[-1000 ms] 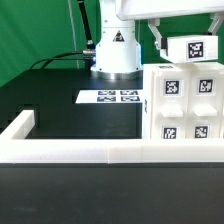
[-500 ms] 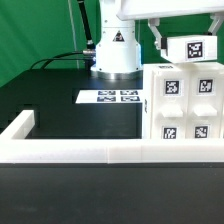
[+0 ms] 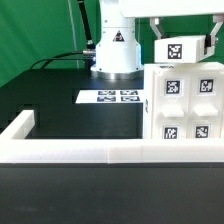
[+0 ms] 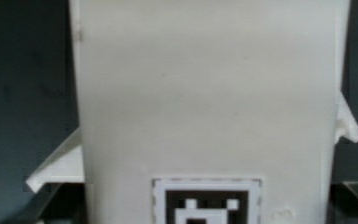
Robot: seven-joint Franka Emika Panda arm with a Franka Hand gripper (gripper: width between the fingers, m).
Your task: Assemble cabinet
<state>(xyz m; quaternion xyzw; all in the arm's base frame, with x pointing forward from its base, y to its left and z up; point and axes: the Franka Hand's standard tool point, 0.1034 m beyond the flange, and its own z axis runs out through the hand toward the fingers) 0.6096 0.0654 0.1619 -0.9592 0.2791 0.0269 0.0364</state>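
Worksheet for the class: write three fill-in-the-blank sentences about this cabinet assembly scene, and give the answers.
The fingers hold a white block just ___ the cabinet body.
The marker board carries ___ tags.
The table surface is coloured ___.
Missing words: above; four; black.

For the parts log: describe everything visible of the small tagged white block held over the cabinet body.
The white block looks like matte white plastic, boxy, with one square black-and-white tag on the face toward the exterior view. It hangs slightly tilted, clamped on both sides by the jaws of the gripper, just over the top of the cabinet body; contact between them cannot be told.
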